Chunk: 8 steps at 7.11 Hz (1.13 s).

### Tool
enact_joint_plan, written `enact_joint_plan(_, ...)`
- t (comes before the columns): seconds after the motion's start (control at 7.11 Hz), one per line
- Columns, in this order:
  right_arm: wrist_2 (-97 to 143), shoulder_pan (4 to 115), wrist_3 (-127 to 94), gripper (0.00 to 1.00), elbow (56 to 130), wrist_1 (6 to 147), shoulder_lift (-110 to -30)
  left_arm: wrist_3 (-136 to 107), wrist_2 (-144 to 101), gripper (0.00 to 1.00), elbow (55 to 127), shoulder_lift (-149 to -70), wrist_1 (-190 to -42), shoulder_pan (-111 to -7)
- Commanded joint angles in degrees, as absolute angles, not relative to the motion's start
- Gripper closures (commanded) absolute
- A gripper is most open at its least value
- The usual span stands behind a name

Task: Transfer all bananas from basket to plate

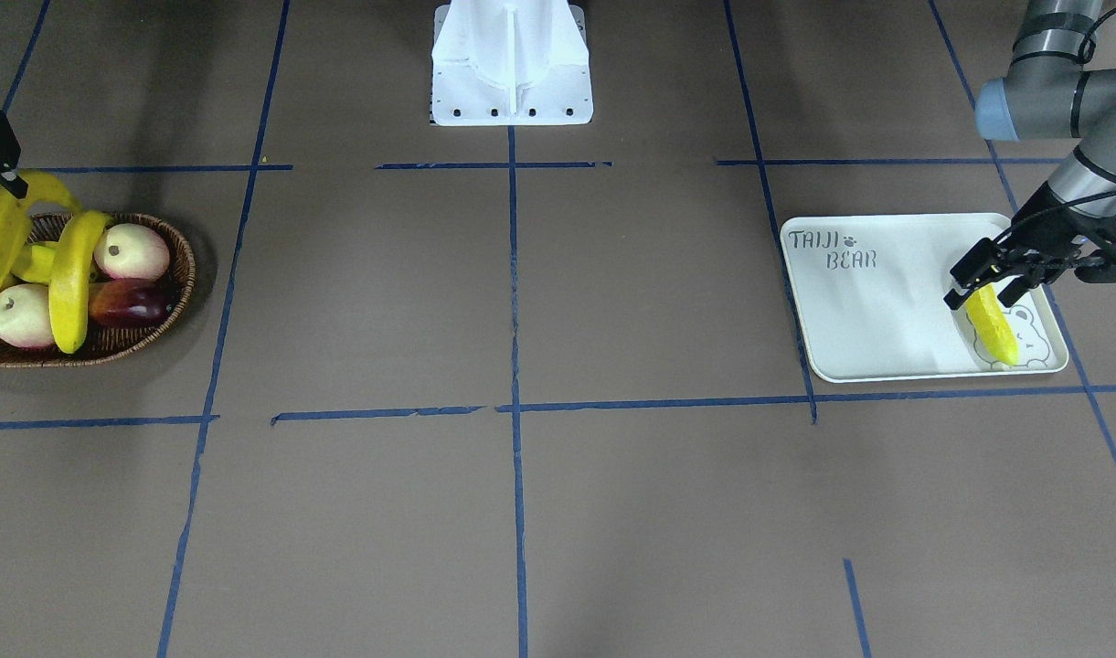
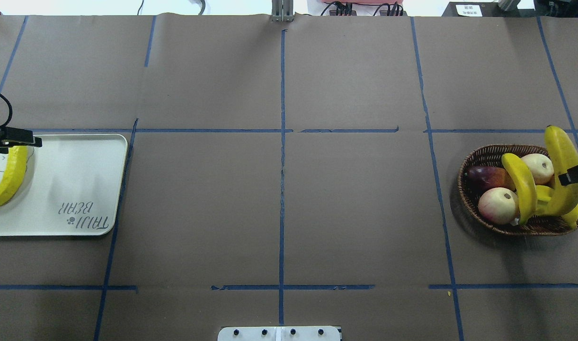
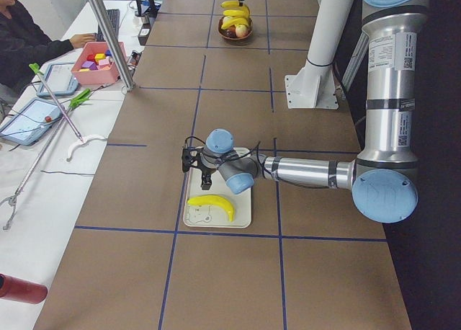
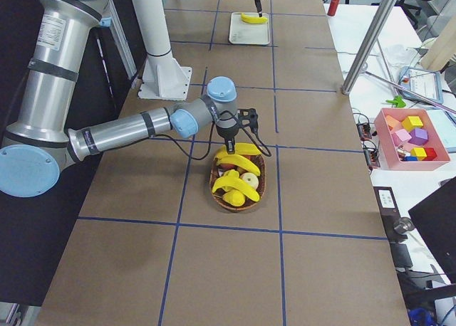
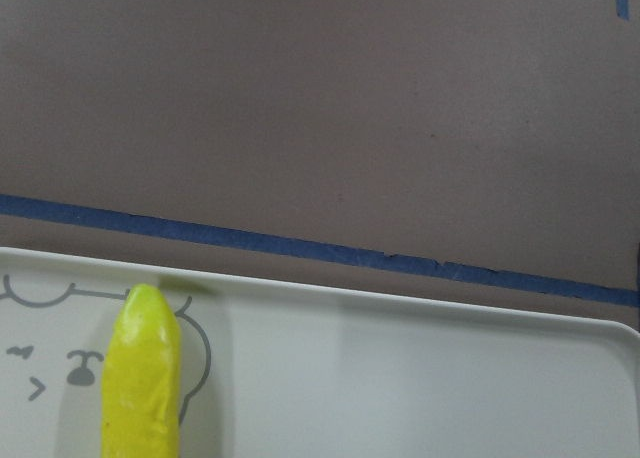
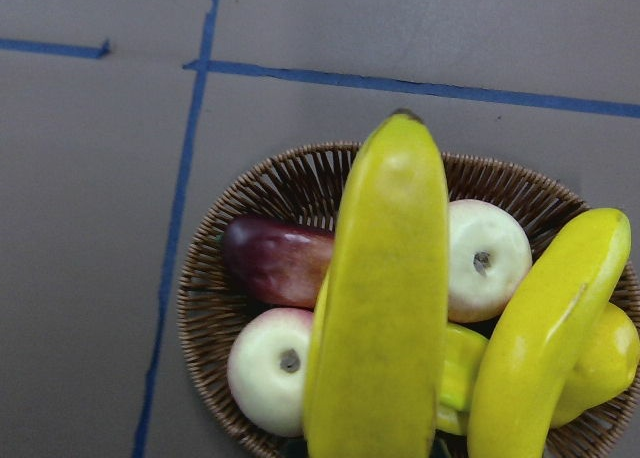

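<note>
Brown tabletop (image 2: 355,213) w/ blue tape grid (image 2: 282,189). Glossy yellow banana (image 2: 7,182) is lying flat on plate (image 2: 80,170), long axis running away from robot (image 1: 512,64); left claw (image 1: 983,294) is hovering above, jaws apart, empty. Right claw (image 2: 570,177) is clamping second banana (image 2: 558,151) roughly level over basket (image 2: 468,163), also pointing away from robot.

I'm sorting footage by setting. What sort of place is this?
Probably a robotics lab: a robot arm works at a table gridded with blue tape, and a person sits at a side desk with tablets.
</note>
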State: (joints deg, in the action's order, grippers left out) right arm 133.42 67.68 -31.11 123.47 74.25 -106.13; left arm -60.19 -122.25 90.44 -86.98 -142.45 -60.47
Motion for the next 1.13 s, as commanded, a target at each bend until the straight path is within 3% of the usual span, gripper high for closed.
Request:
enact_joint_plan(0.0, 143.5, 74.5, -31.3, 1.0, 124.5, 74.3, -103.2, -60.9, -122.3, 0.01, 90.5, -87.0, -142.5, -60.5)
enact_joint_plan(0.28, 143.5, 70.4, -33.9, 1.0, 123.7, 74.9, -95.2, -61.4, -122.4, 0.01, 90.4, -87.0, -142.5, -60.4)
enact_joint_plan(0.42, 143.2, 66.6, -40.4, 1.0, 122.6, 78.2, -85.4, -61.7, -122.5, 0.01, 90.6, -87.1, -142.6, -60.4)
enact_joint_plan(0.7, 136.0, 54.9, -58.6, 0.99, 119.4, 80.0, -70.9, -73.8, -122.7, 0.01, 90.8, -93.3, -143.3, -59.8)
enact_joint_plan(0.98, 124.2, 44.7, -69.1, 0.99, 118.7, 72.5, -65.8, -92.6, -122.7, 0.01, 91.8, -100.2, -150.1, -57.4)
